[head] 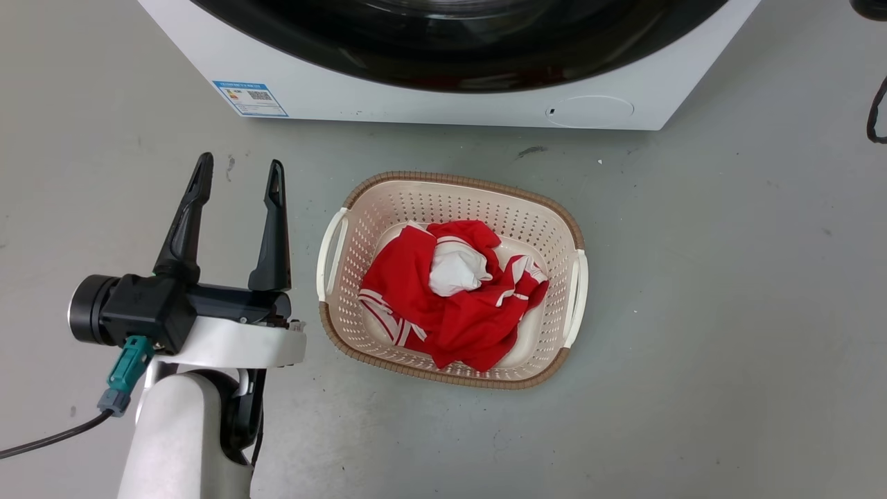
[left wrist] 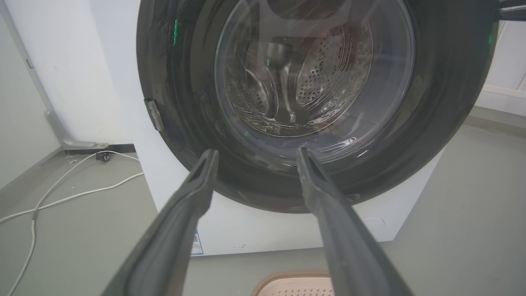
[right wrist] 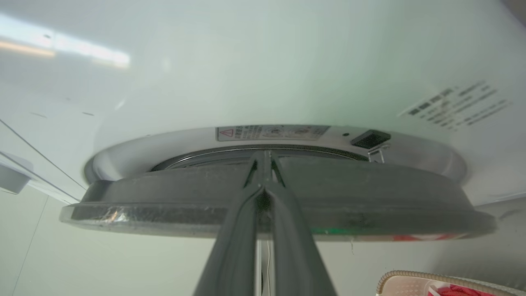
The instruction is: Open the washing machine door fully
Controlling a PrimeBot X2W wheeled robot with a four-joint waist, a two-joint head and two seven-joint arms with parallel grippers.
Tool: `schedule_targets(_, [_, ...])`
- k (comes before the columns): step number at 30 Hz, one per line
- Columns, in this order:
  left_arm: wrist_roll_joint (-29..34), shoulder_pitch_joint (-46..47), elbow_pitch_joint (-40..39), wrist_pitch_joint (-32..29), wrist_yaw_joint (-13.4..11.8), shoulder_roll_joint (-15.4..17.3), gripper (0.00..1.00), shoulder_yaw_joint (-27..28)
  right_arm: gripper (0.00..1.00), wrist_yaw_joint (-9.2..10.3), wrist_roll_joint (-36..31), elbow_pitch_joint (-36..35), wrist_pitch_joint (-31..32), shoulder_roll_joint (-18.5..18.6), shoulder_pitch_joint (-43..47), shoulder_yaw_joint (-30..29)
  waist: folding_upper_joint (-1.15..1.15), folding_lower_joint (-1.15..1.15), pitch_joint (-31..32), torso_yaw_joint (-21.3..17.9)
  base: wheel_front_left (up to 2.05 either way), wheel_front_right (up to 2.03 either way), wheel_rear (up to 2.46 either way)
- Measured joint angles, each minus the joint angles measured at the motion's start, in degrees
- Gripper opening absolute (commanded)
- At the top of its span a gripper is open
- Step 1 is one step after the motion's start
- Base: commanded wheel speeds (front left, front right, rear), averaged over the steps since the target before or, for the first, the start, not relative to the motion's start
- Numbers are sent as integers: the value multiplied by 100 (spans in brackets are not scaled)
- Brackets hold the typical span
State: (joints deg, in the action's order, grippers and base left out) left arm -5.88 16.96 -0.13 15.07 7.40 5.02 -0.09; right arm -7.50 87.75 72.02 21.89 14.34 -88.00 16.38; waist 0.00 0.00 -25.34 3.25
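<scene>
The white washing machine (head: 416, 104) stands at the top of the head view, with the lower arc of its glossy black washing machine door (head: 457, 48) showing. My left gripper (head: 240, 166) is open above the floor at the lower left, apart from the machine. In the left wrist view its fingers (left wrist: 258, 153) point at the door (left wrist: 444, 102) and the glass window (left wrist: 312, 70). My right gripper (right wrist: 266, 156) is shut, with its tips over the door's rim (right wrist: 164, 193), in the gap between the rim and the machine front (right wrist: 246, 61). The door stands slightly ajar, its latch hook (right wrist: 376, 154) free.
A cream laundry basket (head: 554, 208) holding a red and white garment (head: 457, 305) sits on the floor in front of the machine. A white cable (left wrist: 61, 197) lies on the floor to the machine's left, by a wall. A black cable (head: 874, 111) hangs at the far right.
</scene>
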Motion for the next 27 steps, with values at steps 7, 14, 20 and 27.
schedule_targets(7, [-2,-1,38,0,0,-16,100,-40,0,1,85,7,532,-87,53,10,0,0,89,-8,0,0,0])
schedule_targets(14, [4,-54,145,0,0,-27,100,-102,0,2,165,-210,1191,-132,342,36,0,0,298,-52,0,0,0])
schedule_targets(20, [32,-338,313,0,1,-22,100,-103,0,1,226,-710,2001,-199,1138,172,0,0,791,-121,0,0,0])
schedule_targets(27, [58,-747,442,0,1,-43,100,-89,0,1,346,-1258,2625,-335,2008,291,0,-1,1328,-165,0,0,0])
